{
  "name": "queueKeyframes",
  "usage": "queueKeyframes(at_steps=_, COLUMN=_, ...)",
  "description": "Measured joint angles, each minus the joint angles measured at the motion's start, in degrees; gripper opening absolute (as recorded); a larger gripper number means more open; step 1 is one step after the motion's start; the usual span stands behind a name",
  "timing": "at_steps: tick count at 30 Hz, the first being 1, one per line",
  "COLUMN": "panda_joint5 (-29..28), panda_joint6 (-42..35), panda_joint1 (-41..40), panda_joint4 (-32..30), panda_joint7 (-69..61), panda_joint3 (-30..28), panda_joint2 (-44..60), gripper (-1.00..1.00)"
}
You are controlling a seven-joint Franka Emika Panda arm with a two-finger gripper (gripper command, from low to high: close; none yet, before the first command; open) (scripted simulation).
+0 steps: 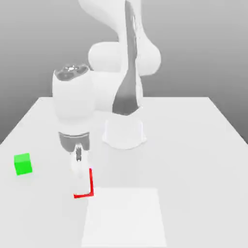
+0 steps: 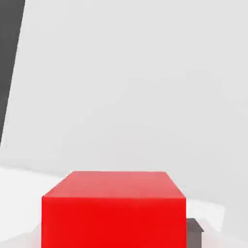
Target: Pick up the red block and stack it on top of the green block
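The red block (image 2: 114,209) sits close in the hand view, between my fingers, with one dark fingertip (image 2: 194,231) showing beside it. In the exterior view my gripper (image 1: 79,167) is up above the table, shut on the red block (image 1: 90,183). My hand hides most of that block, so just two red edges show. The green block (image 1: 23,164) rests on the table toward the exterior view's left, well apart from the gripper.
The arm's white base (image 1: 123,133) stands mid-table behind the gripper. A lighter square patch (image 1: 124,218) lies on the white table (image 1: 193,145) near the front edge.
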Motion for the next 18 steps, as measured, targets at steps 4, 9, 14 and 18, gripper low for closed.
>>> queueKeyframes(at_steps=4, panda_joint5=-0.02, panda_joint6=-0.82, panda_joint1=-4.63, panda_joint4=-0.13, panda_joint7=4.46, panda_joint3=-2.36, panda_joint2=-0.94, gripper=-1.0)
queueKeyframes(at_steps=9, panda_joint5=-0.49, panda_joint6=-1.83, panda_joint1=-10.59, panda_joint4=-0.3, panda_joint7=10.34, panda_joint3=-5.41, panda_joint2=-2.15, gripper=-1.0)
queueKeyframes(at_steps=14, panda_joint5=-1.43, panda_joint6=-2.86, panda_joint1=-16.76, panda_joint4=-0.47, panda_joint7=16.55, panda_joint3=-8.18, panda_joint2=-3.4, gripper=-1.0)
queueKeyframes(at_steps=18, panda_joint5=-2.48, panda_joint6=-3.67, panda_joint1=-21.67, panda_joint4=-0.61, panda_joint7=21.73, panda_joint3=-10.35, panda_joint2=-4.43, gripper=-1.0)
